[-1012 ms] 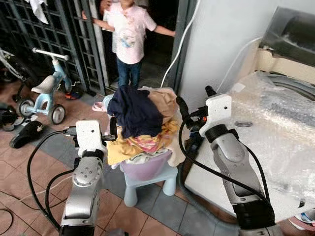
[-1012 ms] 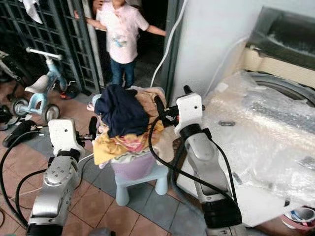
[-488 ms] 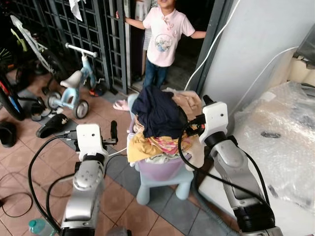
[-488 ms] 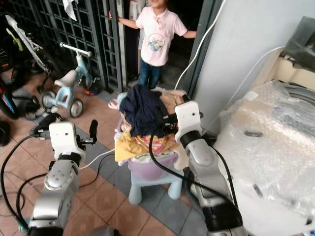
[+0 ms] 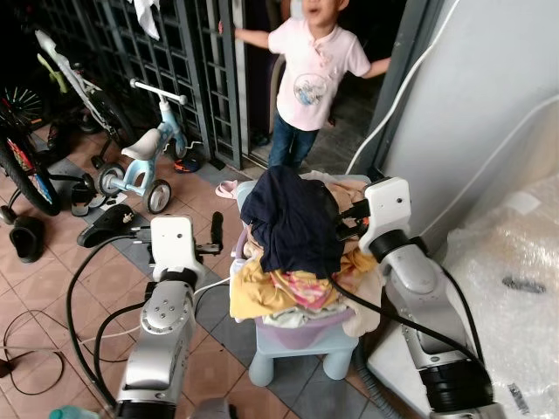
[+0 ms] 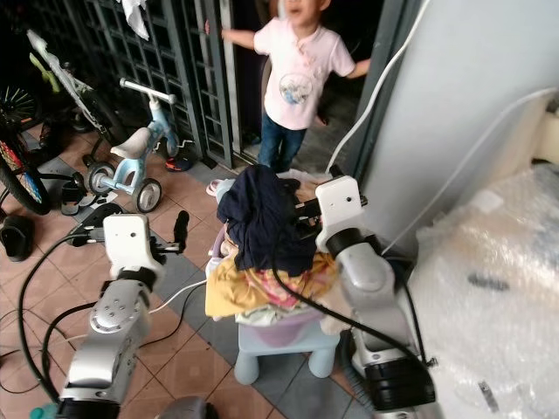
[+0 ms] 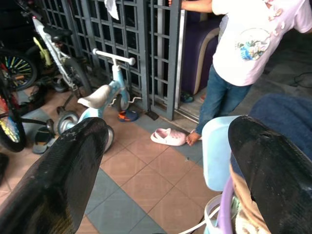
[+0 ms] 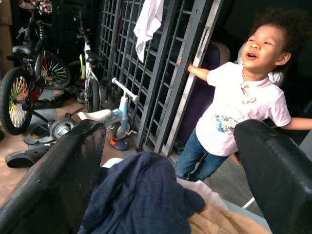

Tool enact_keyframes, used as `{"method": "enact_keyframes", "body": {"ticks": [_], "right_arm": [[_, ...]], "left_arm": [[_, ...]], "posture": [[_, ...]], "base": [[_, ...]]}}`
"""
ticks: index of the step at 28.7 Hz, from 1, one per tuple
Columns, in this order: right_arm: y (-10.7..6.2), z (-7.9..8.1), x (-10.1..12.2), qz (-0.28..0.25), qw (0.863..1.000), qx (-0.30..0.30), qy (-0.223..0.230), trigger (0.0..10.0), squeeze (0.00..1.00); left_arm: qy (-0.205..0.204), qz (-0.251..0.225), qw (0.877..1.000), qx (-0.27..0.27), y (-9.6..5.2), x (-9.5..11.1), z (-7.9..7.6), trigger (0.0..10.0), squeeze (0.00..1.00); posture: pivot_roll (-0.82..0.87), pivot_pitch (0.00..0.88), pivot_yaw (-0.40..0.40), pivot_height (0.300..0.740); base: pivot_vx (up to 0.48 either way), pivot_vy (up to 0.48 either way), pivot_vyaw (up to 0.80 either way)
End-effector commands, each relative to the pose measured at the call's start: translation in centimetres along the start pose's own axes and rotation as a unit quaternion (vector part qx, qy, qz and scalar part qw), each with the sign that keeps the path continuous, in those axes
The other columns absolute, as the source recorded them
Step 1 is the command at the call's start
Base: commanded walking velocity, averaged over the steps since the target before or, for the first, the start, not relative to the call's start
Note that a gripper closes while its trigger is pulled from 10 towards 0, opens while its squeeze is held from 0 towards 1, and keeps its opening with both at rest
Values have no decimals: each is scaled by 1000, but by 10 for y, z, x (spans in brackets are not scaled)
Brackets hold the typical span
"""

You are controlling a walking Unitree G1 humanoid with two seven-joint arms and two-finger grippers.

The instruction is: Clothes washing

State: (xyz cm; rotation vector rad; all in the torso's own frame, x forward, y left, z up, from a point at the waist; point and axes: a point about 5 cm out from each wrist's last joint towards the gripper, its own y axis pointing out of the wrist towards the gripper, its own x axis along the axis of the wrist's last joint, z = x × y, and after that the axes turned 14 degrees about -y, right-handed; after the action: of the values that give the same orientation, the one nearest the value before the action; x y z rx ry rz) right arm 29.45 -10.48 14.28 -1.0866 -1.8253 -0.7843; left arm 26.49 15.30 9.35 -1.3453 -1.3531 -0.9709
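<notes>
tiled porch: clothes pile point(image 5: 293, 249) between spread grippers, seemingly untouched.

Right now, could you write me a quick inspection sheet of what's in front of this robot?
Surface: tiled floor, red and grey.
Job's things: clothes pile heaped in a purple basin on a small blue stool; dark blue garment on top.
Clutter: balance bike, bicycle, sandals.
Grippers: left gripper beside the pile, fingers open; right gripper at the pile's far side, fingers open.
Cables: black cables on both arms; white cord on the wall.
Surroundings: person in the doorway; bubble wrap on the right.
</notes>
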Motion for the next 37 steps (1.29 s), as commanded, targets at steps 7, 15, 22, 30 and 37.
{"method": "enact_keyframes", "body": {"ticks": [7,15,22,30,37], "right_arm": [[-3,2,-24,65,997,42,-5,10000,0],[3,16,-46,111,989,94,0,10000,0],[18,30,-67,182,981,56,47,10000,0],[23,29,-86,254,964,-18,77,10000,0],[33,28,-80,251,962,-30,102,0,0]], "left_arm": [[-6,17,1000,-6,0,-5,-10,10000,0],[10,44,999,-4,-6,-10,-6,10000,0],[44,66,997,1,-25,-12,11,10000,0],[71,67,995,-37,-41,-5,3,10000,0],[68,69,995,-39,-42,-1,1,10000,0]], "posture": [[12,0,-28,740],[83,0,-36,740],[137,22,-24,740],[164,101,-1,740],[159,111,3,740]], "base": [[0,0,0],[0,0,0],[0,0,0],[0,0,0],[0,0,0]]}}
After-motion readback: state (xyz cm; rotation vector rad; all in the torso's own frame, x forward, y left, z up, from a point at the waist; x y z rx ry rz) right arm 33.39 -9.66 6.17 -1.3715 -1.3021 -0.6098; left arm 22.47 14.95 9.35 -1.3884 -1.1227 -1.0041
